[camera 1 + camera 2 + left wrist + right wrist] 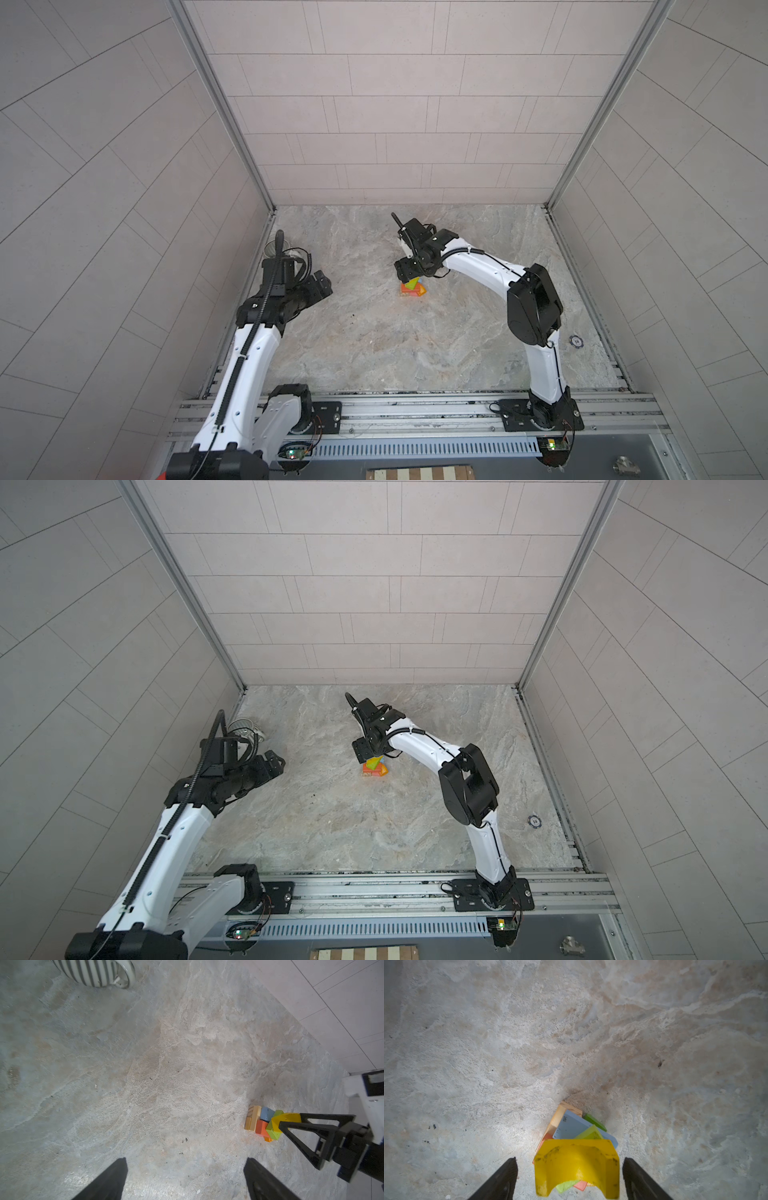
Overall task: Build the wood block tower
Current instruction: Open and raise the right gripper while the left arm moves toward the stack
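The wood block tower (pixel 412 288) (pixel 375 767) stands mid-table: tan blocks (pixel 253 1118) at the base, then an orange-red block (pixel 261 1127), a blue one (pixel 571 1126) and green ones (pixel 272 1131). A yellow arch (pixel 577 1165) lies on top. My right gripper (pixel 570 1160) (pixel 410 277) hangs over the tower, open, one finger on each side of the arch with a gap to it. My left gripper (pixel 185 1176) (pixel 322 286) is open and holds nothing, well left of the tower.
A striped grey mug (pixel 276 249) (pixel 93 972) lies at the table's far left, behind my left arm. A small round disc (pixel 577 340) rests near the right wall. Tiled walls enclose the table on three sides.
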You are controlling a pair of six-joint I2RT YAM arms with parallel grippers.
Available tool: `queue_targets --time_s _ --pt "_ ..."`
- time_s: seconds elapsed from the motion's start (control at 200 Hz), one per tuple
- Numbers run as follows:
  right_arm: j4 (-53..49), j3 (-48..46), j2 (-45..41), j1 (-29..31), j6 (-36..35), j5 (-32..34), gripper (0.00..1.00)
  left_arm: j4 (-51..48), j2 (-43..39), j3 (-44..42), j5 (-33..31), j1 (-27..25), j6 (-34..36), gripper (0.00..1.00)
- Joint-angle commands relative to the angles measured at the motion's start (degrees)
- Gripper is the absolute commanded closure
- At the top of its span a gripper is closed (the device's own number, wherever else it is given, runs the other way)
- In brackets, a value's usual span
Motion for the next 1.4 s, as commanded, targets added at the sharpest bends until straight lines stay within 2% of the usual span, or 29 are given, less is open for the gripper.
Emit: queue_targets --time_s 0.0,0.075,0.18,0.33,0.4,0.665,0.801,1.131,1.396 --pt "2.1 -3.5 -8.6 -2.2 1.2 -1.5 0.19 0.6 2.8 2.1 -0.2 -3.5 -1.4 0.13" --pt "4.3 -7.9 -12.7 -4.5 2.4 -3.8 0.22 0.7 4.5 3.5 -5.0 -9.0 -2.4 0.14" --pt "8.4 -15.7 -18.0 -9.2 4.4 -8.9 0.37 2.9 7.5 4.0 -7.6 -14.0 -4.9 0.15" --pt "15.8 -26.2 -22.9 -16.3 6.9 -16.5 0.81 6.0 13.4 5.0 -7.7 -17.6 -7.0 0.29" --pt "17.6 -28.7 -23.1 -18.4 7.6 -18.7 0.89 7.0 17.0 6.0 -7.3 -19.1 -7.2 0.39" --pt "23.4 -33.3 -19.0 -19.1 10.1 -22.8 0.97 14.9 29.9 7.5 -5.2 -23.0 -9.6 0.86" --pt "25.8 -34.1 -16.0 -18.7 10.8 -23.3 0.99 19.4 34.1 7.3 -4.3 -23.9 -10.8 1.0" --pt "28.0 -33.0 -10.1 -15.9 11.7 -22.4 1.0 26.0 43.8 9.5 -2.4 -26.5 -13.5 1.0" --pt "28.2 -31.8 -6.8 -14.2 12.1 -21.2 1.0 27.6 48.3 12.0 -2.1 -28.1 -14.6 1.0"
